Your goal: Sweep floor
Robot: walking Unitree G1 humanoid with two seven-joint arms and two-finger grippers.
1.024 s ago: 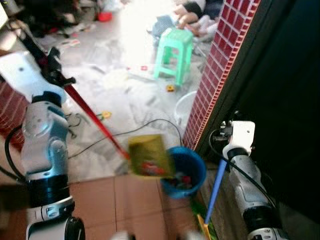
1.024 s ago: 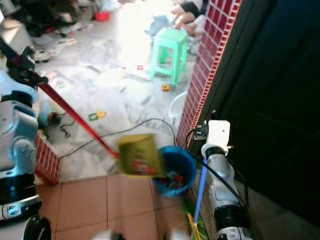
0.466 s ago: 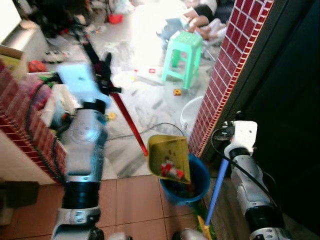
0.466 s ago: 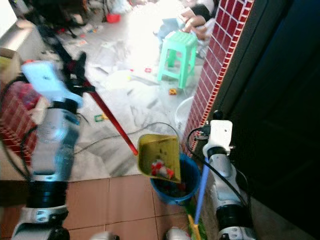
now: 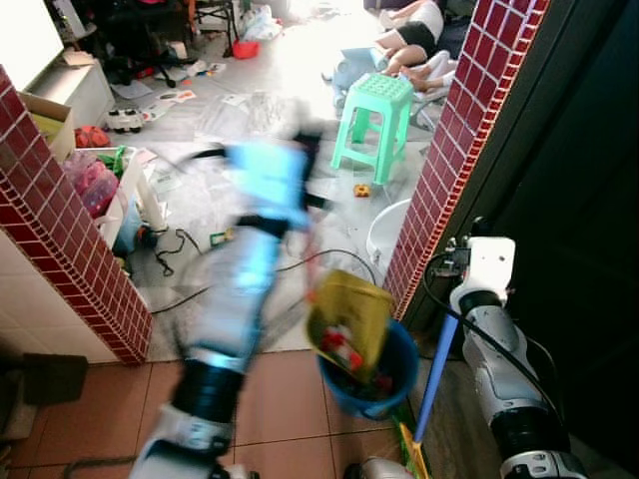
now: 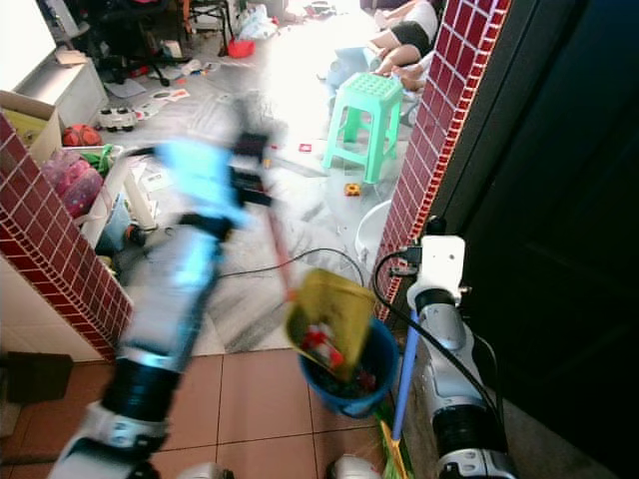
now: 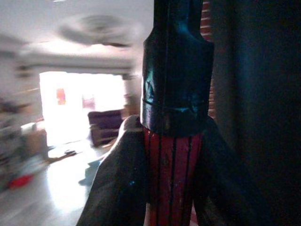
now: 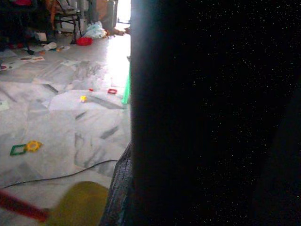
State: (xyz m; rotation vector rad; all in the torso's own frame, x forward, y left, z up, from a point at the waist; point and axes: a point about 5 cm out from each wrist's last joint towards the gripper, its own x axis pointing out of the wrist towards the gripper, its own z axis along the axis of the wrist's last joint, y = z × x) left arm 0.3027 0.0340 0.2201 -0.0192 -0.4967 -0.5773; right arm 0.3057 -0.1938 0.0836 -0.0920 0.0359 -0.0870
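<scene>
My left arm is blurred in mid-swing at the centre. My left gripper is shut on the red, black-capped handle of a yellow dustpan. The dustpan hangs tilted over a blue bucket, with red and white scraps at its lower lip. At the lower right my right gripper is shut on the broom's blue handle, which slants down beside the bucket. That handle stands as a dark post in the right wrist view.
A red-tiled pillar and a dark door stand on the right, a red-tiled wall on the left. Ahead on the marble floor are a green stool, a white bucket, a black cable and scattered toys. A person lies at the far end.
The left arm has swung from the left to the centre, carrying the dustpan, now tilted differently, above the bucket. The camera has also shifted. The right arm and broom have stayed put.
</scene>
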